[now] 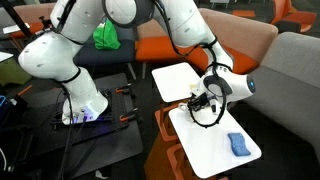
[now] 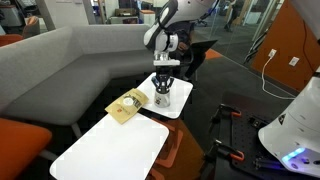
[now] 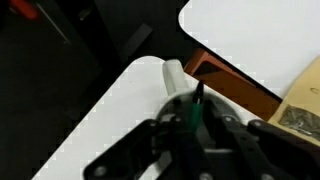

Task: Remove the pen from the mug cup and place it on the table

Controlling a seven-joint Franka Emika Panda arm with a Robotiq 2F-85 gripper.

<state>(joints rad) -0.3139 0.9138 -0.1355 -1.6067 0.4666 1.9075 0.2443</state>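
Two white worktops (image 2: pixel 108 152); one pen (image 3: pixel 196 108), one blue cloth (image 1: pixel 238 146), one brown packet (image 2: pixel 127 106), seemingly one mug (image 2: pixel 162 99).

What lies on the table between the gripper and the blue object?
Nothing. In an exterior view, the white table is bare between the gripper and the blue object.

Soft, even indoor light; white tables (image 3: pixel 250 40) glare; wrist view is blurred, its floor (image 3: pixel 60 70) dark.
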